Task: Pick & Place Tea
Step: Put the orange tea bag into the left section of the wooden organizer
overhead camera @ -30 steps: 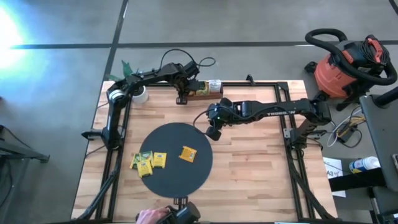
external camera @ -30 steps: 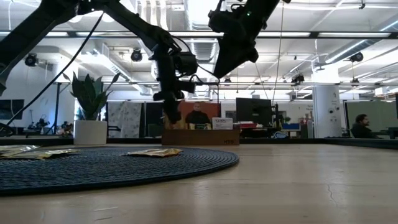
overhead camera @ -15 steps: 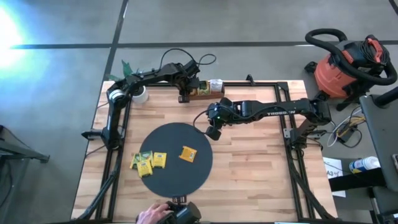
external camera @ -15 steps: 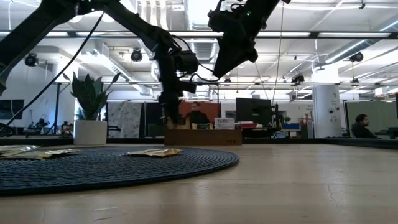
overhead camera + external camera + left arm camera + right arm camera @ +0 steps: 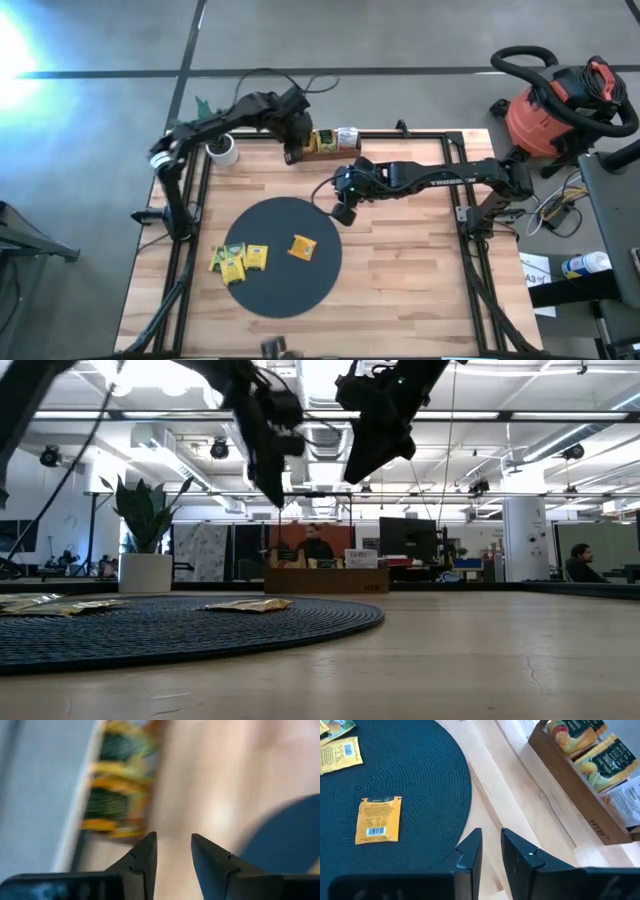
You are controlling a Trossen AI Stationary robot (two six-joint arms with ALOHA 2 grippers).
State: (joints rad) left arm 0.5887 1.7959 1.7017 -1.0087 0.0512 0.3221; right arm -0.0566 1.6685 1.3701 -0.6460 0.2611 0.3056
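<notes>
Four small flat tea-bag packets lie on my round black woven mat (image 5: 280, 257): three yellow ones (image 5: 238, 258) clustered at its left edge, an orange one (image 5: 302, 246) nearer the middle. More stand filed in the brown wooden compartment tray (image 5: 326, 143) at the far edge of the pale plank counter (image 5: 410, 260). My left claw (image 5: 290, 152) is beside that tray, fingers parted and empty. My right claw (image 5: 343, 214) hangs near the mat's far rim, fingers slightly apart, holding nothing. I'd centre it squarely over the orange packet, descend flat, and pinch one edge.

An open-plan office or lab — ceiling strip lights (image 5: 560, 415), monitor (image 5: 407, 538), shop vacuum (image 5: 556, 108) beside the table (image 5: 400, 260)
</notes>
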